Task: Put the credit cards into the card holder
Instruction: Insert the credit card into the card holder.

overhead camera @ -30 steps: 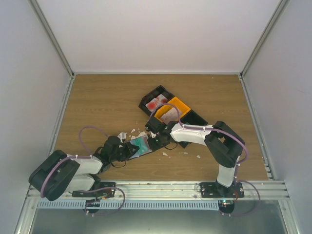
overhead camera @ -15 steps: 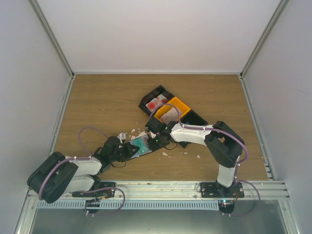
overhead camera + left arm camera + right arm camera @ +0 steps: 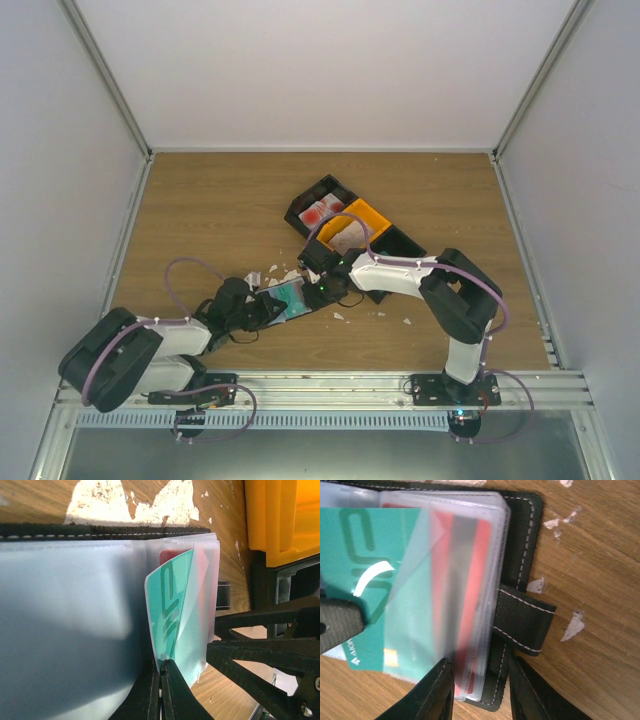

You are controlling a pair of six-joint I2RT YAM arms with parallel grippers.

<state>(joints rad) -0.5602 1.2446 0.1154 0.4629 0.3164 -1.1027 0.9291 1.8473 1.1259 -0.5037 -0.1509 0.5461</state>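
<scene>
The card holder (image 3: 522,535) lies open on the table (image 3: 200,220), near the middle of it and just near-left of the black and orange bins (image 3: 392,240), with white paper scraps (image 3: 575,625) scattered about it. The left hand (image 3: 161,680) is closed on the near edge of a teal card (image 3: 167,605), whose far part already sits under one of the holder's clear sleeves (image 3: 75,630). A red card (image 3: 480,570) shows through the sleeves beside it. The right hand (image 3: 479,680) has its fingers apart, straddling the holder's stitched edge close to the clasp tab (image 3: 522,622). Whether it presses the holder down cannot be told.

The card is light, thin and stiff, and probably slick. It is best pinched at one short edge, as it is here, so that the rest stays free to slide in. It looks slightly bowed in the left wrist view, so a hard push may flex it or make it slip. The sleeves are soft and floppy and may buckle or cling. The holder is light too and likely to skid on the table unless it is held.

Compared with a second ago, little differs. The left arm's elbow has shifted a touch, while the right arm, the holder and the bins stay where they were.
</scene>
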